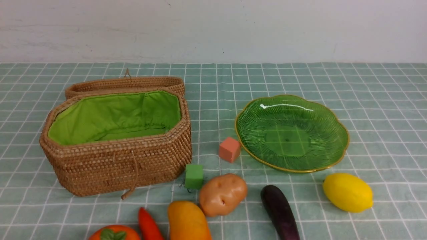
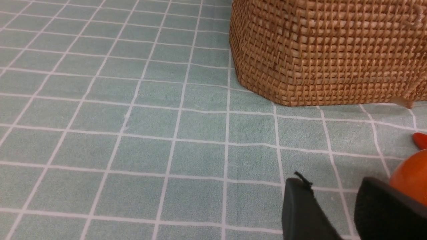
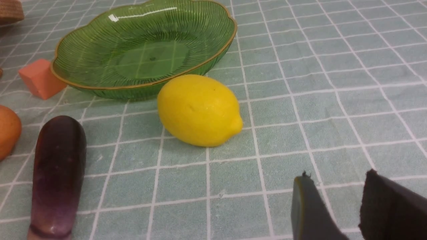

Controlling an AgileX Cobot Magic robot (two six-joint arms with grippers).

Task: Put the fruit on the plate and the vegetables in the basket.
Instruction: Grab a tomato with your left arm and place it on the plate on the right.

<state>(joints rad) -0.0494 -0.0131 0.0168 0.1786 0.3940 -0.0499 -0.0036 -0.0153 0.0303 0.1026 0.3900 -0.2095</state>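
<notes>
Checked tablecloth (image 1: 383, 100); basket (image 1: 116, 166), plate (image 1: 317, 116) look empty, sorting not begun. Lemon (image 3: 199, 110) at plate's 5 o'clock, near right gripper (image 3: 337, 181), parted, empty. Left gripper (image 2: 333, 190) parted, empty, beside persimmon (image 2: 410, 176). Next: probably reach with left gripper for nearby item, close on it.

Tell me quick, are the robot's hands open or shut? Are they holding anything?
The left gripper is open, holding nothing.
The right gripper is open, holding nothing.

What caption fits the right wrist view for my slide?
Open right gripper near a lemon lying beside the empty green plate.
</notes>
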